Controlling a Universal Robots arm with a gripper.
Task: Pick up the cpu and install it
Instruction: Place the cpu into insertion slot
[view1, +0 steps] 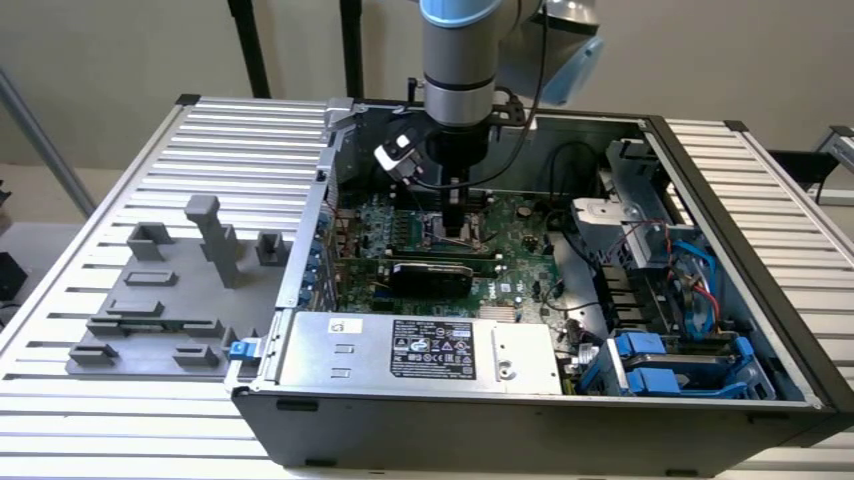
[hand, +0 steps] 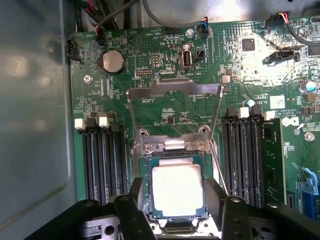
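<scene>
Hovering over the socket (hand: 172, 156), claw (hand: 176, 192) released, fingers (hand: 137, 195) straddling the chip (hand: 176, 189) seated inside; latch plate (hand: 172, 90) flipped up.

Robotics lab bench, live: slatted aluminium table (view1: 80, 400), opened PC case (view1: 534, 425) (lid off, motherboard (hand: 150, 45) bare), grey fixture blocks (view1: 214, 240), robot arm (view1: 461, 60) overhead.

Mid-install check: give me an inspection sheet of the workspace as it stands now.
surface: slatted metal table, bearing the open computer case.
job's things: cpu sits in the socket on the motherboard; retention frame open.
clutter: grey fixture blocks on the table, at the exterior view's left of the case.
grippers: pincer low over the cpu; open, holding nothing.
cables: black cable looped inside the case; blue cables towards the exterior view's right.
surroundings: plain wall, dark poles behind.
</scene>
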